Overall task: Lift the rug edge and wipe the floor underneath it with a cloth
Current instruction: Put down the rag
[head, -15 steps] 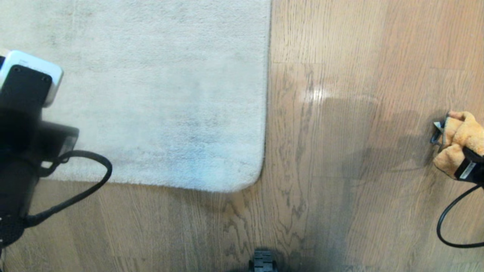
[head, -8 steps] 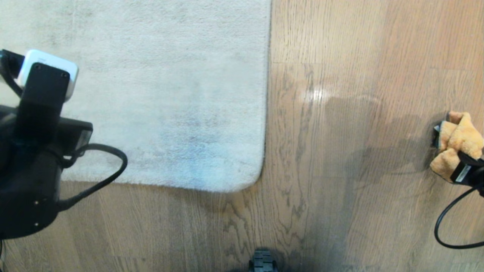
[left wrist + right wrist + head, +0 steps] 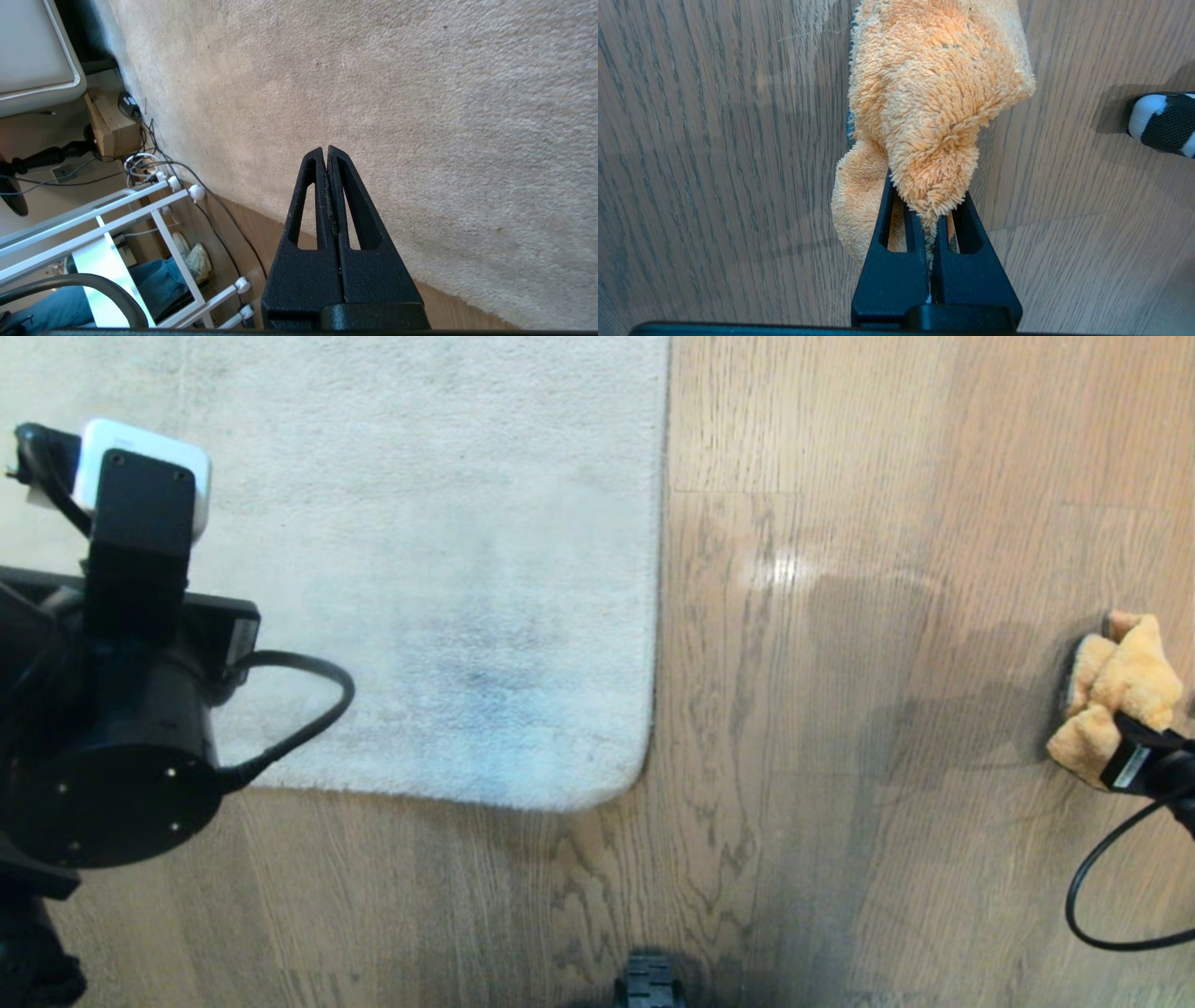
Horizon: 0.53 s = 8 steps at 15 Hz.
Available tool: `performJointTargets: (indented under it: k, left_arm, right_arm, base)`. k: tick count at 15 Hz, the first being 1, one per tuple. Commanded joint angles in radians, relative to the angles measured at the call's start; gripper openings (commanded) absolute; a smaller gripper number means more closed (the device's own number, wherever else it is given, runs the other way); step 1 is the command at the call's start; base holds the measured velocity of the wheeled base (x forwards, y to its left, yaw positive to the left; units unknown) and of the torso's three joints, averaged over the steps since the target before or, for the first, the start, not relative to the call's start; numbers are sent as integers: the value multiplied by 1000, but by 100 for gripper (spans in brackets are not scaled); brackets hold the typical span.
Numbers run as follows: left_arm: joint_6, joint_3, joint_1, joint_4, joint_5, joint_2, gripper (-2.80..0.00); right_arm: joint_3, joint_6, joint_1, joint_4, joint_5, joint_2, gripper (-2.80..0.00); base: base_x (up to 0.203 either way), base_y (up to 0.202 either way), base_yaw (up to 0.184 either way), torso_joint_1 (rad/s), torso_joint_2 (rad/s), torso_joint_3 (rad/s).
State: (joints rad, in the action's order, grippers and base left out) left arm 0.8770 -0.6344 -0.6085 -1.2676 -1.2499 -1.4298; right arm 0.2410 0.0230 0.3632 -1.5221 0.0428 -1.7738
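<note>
Head view: right pincer point(image 3: 1092, 709) grips cloth point(image 3: 1116, 686) over bare floor point(image 3: 840, 803). Left pincer point(image 3: 327, 151), shut & empty, hovers above rug point(image 3: 420, 569), whose edge point(image 3: 653, 616) lies flat between them. Step: approach. Next, I'd say: open left, pinch edge, lift.

Flat on the floor point(image 3: 840, 803): the rug edge point(image 3: 644, 747), corner toward the robot. Directly beneath the pressed-together jaws of the left gripper point(image 3: 326, 154): rug pile, no contact visible. Between the clamped jaws of the right gripper point(image 3: 930, 219): the cloth point(image 3: 934, 102), bunched ahead of the tips, over bare floor, well apart from the rug.
</note>
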Motion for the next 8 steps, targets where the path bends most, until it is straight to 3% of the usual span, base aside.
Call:
performJointTargets:
  k: [1, 8]
  left_arm:
    - [5, -19, -8, -13, -7, -32, -280]
    - [4, -19, -44, -16, -3, -76, -280]
  right_arm:
    - [8, 0, 0, -48, 2, -11, -280]
    - [17, 0, 0, -48, 3, -38, -280]
  base:
    - [0, 0, 0, 0, 0, 0]
    - [0, 0, 0, 0, 0, 0]
